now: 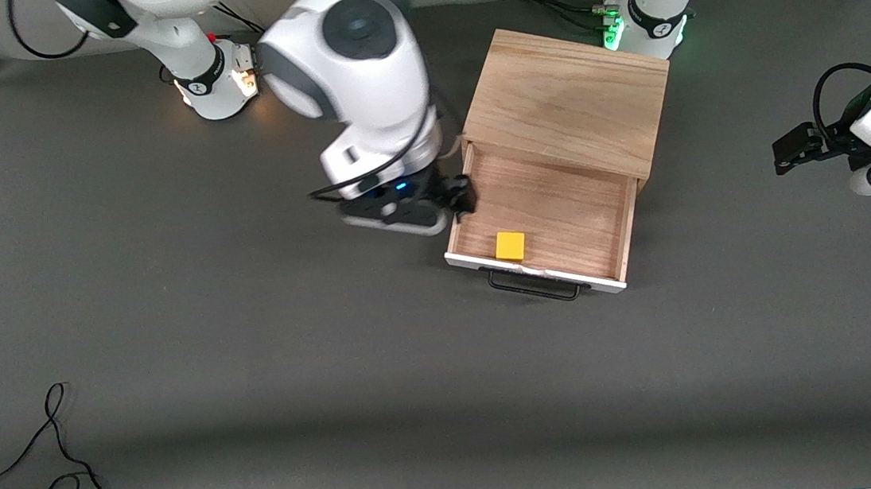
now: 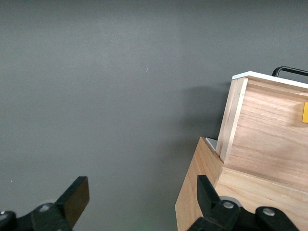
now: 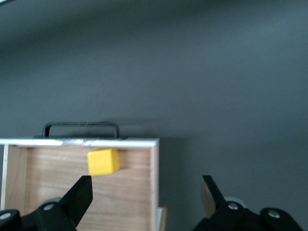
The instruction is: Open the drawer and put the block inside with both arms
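The drawer (image 1: 553,221) stands pulled out of the light oak cabinet (image 1: 569,100), its white front panel and black bar handle (image 1: 533,285) toward the front camera. The yellow block (image 1: 510,246) lies inside the drawer, next to the front panel. My right gripper (image 1: 463,194) is open and empty over the drawer's side wall at the right arm's end. In the right wrist view the right gripper (image 3: 147,192) straddles that wall, with the block (image 3: 103,162) and the handle (image 3: 81,127) in sight. My left gripper (image 1: 788,151) waits, open and empty, over the table at the left arm's end. It also shows in the left wrist view (image 2: 143,192).
The left wrist view shows the cabinet (image 2: 197,192) and the pulled-out drawer (image 2: 269,130) from the side. Loose black cables (image 1: 67,487) lie on the grey table near the front edge, toward the right arm's end.
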`<state>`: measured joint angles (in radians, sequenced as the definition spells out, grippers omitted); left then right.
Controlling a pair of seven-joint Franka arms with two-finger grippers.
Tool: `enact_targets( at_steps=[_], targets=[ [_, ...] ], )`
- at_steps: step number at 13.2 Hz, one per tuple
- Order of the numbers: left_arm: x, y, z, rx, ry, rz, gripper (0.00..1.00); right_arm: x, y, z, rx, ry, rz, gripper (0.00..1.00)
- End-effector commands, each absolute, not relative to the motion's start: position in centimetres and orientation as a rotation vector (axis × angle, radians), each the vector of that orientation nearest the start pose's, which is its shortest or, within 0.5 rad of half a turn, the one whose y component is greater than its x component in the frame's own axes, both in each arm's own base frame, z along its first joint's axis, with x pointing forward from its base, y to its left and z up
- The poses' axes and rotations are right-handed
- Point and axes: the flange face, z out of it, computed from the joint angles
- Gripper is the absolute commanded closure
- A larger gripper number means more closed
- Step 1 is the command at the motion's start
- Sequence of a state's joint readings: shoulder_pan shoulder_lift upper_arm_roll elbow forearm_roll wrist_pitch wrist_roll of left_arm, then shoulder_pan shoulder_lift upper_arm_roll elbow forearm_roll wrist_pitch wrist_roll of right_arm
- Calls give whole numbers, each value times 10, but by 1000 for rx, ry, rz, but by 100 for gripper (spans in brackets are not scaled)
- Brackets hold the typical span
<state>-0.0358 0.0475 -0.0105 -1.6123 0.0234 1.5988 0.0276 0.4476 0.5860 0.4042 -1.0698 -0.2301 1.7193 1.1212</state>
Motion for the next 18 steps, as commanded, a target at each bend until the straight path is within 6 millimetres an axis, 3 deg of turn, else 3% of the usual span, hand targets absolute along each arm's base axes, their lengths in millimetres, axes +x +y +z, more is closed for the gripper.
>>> enact_targets(
  at_steps=[1,4,6,8,10,12,14,16,18],
  targets=[
    [566,-23,586,-3104,148,83,0,556,403,547,-3046,400,-59,0],
    [566,-23,586,-3104,148,81,0,569,324,567,-3107,225,-92,0],
    [566,-23,586,-3105,148,81,0,580,247,570,-3168,42,-79,0],
    [566,-23,586,-3104,148,81,0,588,173,583,-3068,14,-31,0],
    [566,-23,586,-3104,148,81,0,580,134,593,-3062,-91,-38,0],
    [566,-25,586,-3104,153,81,0,570,89,592,-3074,-8,-5,0],
    [566,-25,586,-3105,153,81,0,561,68,588,-3131,11,-51,0],
    [566,-26,586,-3103,155,81,0,566,55,581,-3144,39,-73,0],
    [566,-26,586,-3105,155,81,0,570,54,580,-3140,62,-78,0]
  ],
)
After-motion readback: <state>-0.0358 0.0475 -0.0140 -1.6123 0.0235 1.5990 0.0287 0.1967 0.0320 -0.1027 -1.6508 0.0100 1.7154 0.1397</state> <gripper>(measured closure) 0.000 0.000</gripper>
